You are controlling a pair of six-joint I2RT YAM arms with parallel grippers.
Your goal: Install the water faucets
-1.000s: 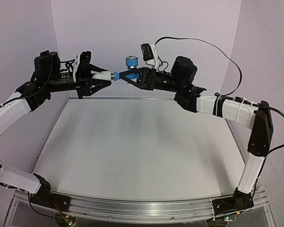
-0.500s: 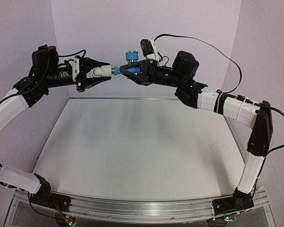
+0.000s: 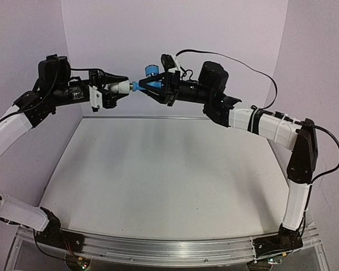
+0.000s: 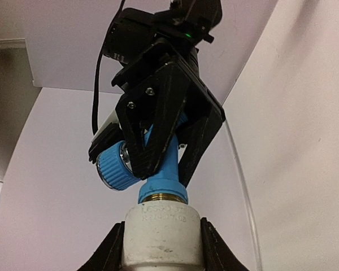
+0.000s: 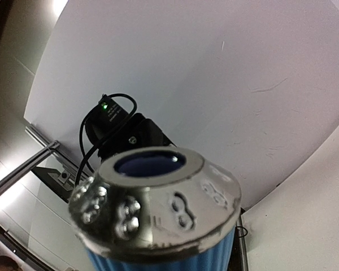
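The water faucet (image 3: pixel 138 86) is a light-blue tap with a silvery-topped knob (image 3: pixel 151 70). It hangs high above the table's back edge with my right gripper (image 3: pixel 150 87) shut on its body. Its brass-threaded end meets the white cylindrical fitting (image 3: pixel 120 87), and my left gripper (image 3: pixel 116 88) is shut on that fitting. In the left wrist view the fitting (image 4: pixel 163 234) stands between my fingers (image 4: pixel 110 251), with the faucet's collar (image 4: pixel 163 189) seated on top and a sliver of brass thread showing. The knob (image 5: pixel 155 192) fills the right wrist view and hides my right fingers.
The white table (image 3: pixel 169 169) lies far below both grippers. Purple walls close in the back and the sides. A black cable (image 3: pixel 254 56) loops from the right wrist. An aluminium rail (image 3: pixel 169 248) runs along the near edge between the arm bases.
My right gripper has rolled and shifted left with the faucet, carrying the knob left. The left gripper has risen slightly. The faucet's collar now sits closer against the fitting.
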